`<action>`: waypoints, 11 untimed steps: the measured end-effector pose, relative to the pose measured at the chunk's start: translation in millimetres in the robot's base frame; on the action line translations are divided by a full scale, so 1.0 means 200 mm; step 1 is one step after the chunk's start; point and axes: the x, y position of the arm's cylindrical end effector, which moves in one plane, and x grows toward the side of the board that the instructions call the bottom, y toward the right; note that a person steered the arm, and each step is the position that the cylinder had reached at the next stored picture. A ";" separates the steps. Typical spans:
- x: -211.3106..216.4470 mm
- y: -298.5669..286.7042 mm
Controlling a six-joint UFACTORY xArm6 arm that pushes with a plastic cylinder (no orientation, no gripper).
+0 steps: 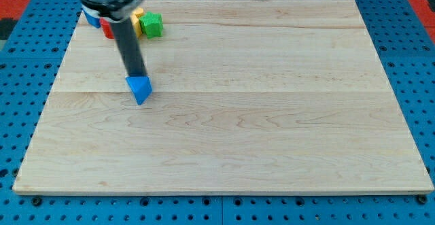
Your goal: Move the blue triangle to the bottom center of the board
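Nearest the camera: pale wooden board (pixel 224 150), made of joined planks, lying on a blue perforated counter (pixel 20 62) dotted with rows of holes. Red edging glimpsed at the view's top corners.

No brand, label or readable writing anywhere.

No pincer on this arm, so nothing released, clenched or grasped; only a straight dark rod (pixel 129 45) slanting down from a grey housing at the view's top left. My tip (pixel 138 76) right at the top edge of the small blue triangle block (pixel 140 89), apparently touching it, though contact cannot be confirmed.

Blue triangle block resting on the board's left part, a little above mid-height, lying across the seam between two planks, pointed end toward the view's bottom. Well apart from the board's bottom centre, which lies down and to the view's right of it.

Clustered in the board's top left corner, near the rod's upper part: a green block (pixel 151 25) of irregular shape, a yellow block (pixel 138 18) just left of it and touching or nearly so, a red block (pixel 107 28) partly hidden behind the rod, and another blue block (pixel 91 18) mostly hidden under the housing; shapes of these last three not discernible. All four well apart from the blue triangle block, above it in the view.
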 end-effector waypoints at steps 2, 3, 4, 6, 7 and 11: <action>0.14 -0.08; 0.21 -0.18; 0.45 0.06; 0.35 0.24; 0.22 0.28; 0.50 0.62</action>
